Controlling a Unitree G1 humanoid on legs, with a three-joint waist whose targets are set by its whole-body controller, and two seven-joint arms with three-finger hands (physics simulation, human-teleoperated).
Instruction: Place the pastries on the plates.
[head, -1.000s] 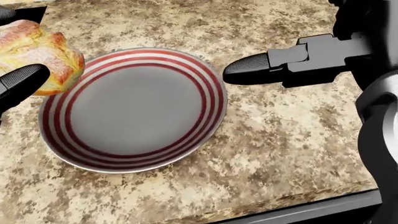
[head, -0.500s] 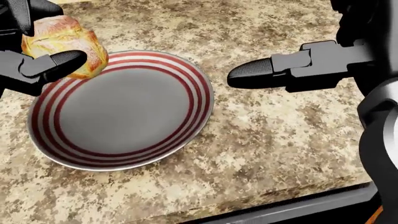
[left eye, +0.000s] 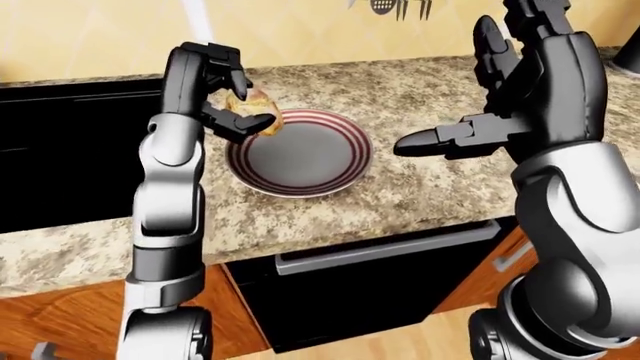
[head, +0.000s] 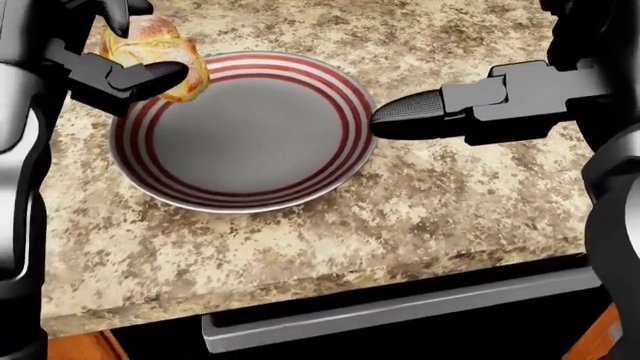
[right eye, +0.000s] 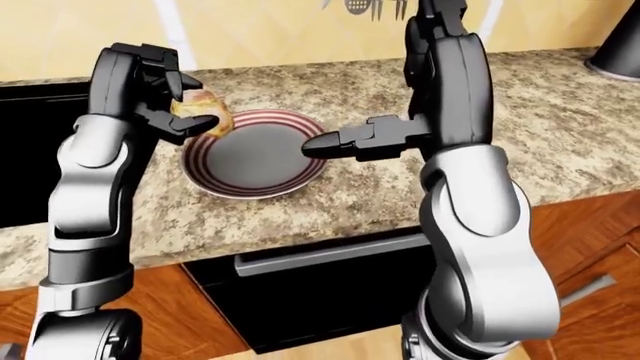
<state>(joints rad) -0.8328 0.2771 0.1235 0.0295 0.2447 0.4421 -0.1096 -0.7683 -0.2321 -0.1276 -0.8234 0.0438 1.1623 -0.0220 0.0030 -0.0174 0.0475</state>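
A striped plate (head: 345, 105), grey with red rings, lies on the granite counter (head: 450, 202). My left hand (head: 135, 45) is shut on a golden, flaky pastry (head: 165, 49) and holds it in the air over the plate's upper-left rim. The thumb presses the pastry from below and the other fingers wrap over its top. My right hand (left eye: 442, 86) is open and holds nothing. It hovers just right of the plate, thumb pointing at the rim and the other fingers raised. Only this one plate and one pastry show.
A black appliance front with a grey handle (head: 400, 319) sits under the counter edge. A black stove (left eye: 70, 150) lies left of the counter. Wooden cabinets (right eye: 590, 255) flank below. A dark vessel (right eye: 615, 41) stands at the counter's far right.
My left hand carried the pastry rightward, from beside the plate to over its upper-left rim. The picture shifted as the camera moved. The right hand holds the same pose.
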